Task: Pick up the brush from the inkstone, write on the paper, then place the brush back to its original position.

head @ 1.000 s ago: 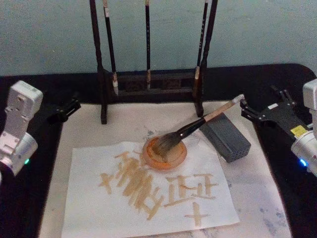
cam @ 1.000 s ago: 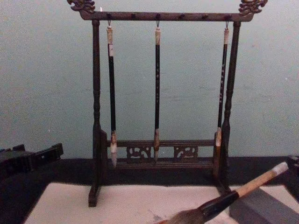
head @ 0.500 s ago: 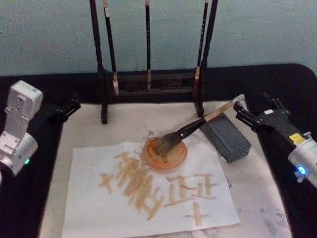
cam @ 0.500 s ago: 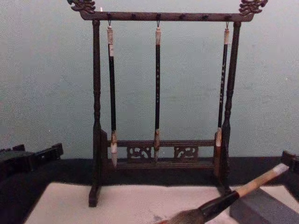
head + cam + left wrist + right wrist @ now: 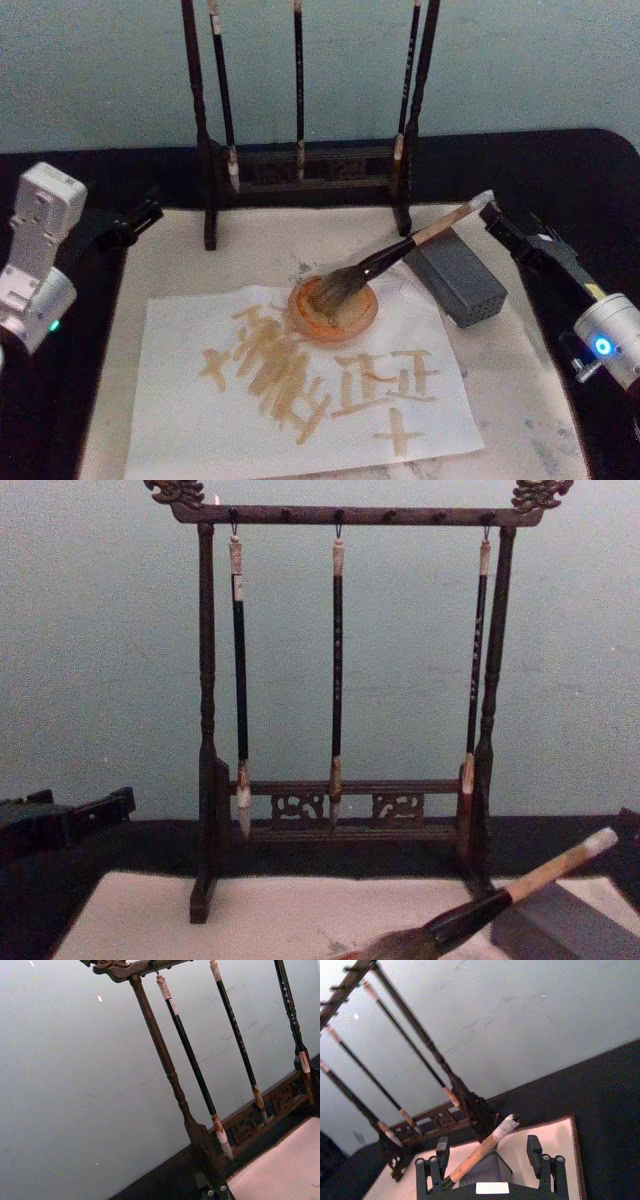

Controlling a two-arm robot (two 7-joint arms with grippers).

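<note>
Lying at a slant, the brush has its tan handle propped on the far end of the inkstone, with its bushy bristles down in a shallow orange dish just left of the block. Its whitish end cap sticks out past the inkstone toward the right rear.

The right gripper reaches in from the right over the dark table, its tips at that end cap. In the right wrist view the right gripper is spread wide. One black finger stands on one side of the brush and its mate on the other. A gap shows on both sides of the handle, so nothing is gripped. The grey inkstone lies just behind the handle there.

The inkstone sits on the right part of the paper, which spreads wider than the wooden brush rack standing at its far edge. A smaller white sheet covered in tan strokes lies on the paper, and the dish rests at that sheet's far edge.

From the chest view the brush climbs from the lower middle up to the right, over the inkstone in the lower right corner. Three slim dark brushes hang upright from the top bar of the rack.

The left gripper is parked at the left over the table, beside the paper's left edge and well apart from the brush.
</note>
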